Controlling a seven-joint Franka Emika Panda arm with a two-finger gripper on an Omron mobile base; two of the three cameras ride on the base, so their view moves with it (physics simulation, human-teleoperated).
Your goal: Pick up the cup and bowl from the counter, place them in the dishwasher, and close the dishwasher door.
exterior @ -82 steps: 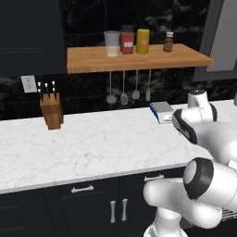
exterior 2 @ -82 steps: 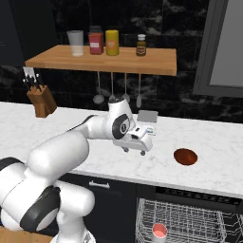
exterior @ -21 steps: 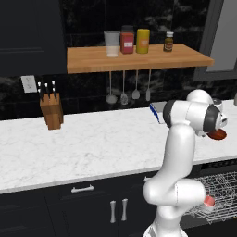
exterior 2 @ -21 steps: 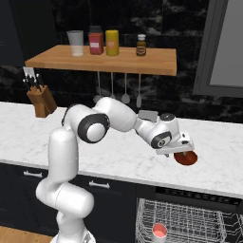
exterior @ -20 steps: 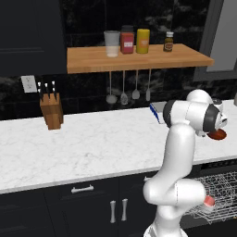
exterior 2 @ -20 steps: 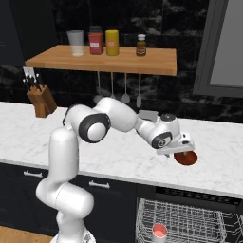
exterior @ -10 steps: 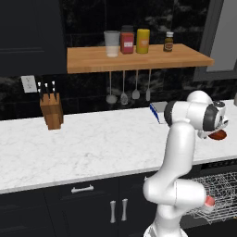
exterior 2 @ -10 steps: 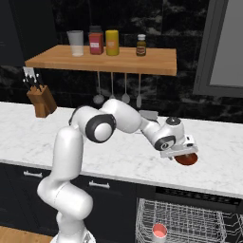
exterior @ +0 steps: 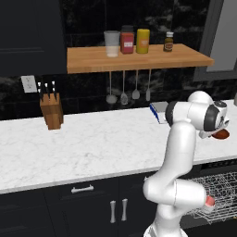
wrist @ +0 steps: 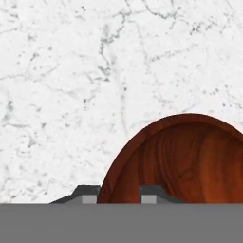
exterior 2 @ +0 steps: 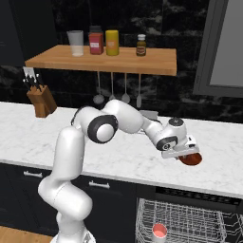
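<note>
With the cup already racked, the gripper pinches the bowl rim narrowly near the worktop front edge; lifting it should come next.

The light is soft and even, the flat kind a computer picture has. The white worktop looks bright, while the black wall and cabinets stay very dark. Under the wooden shelf there is a dim shadow. Nothing shines with hard glare. Edges look a bit fuzzy and blocky in both base views. In the hand view the bowl looks smooth and slightly blurred.
</note>
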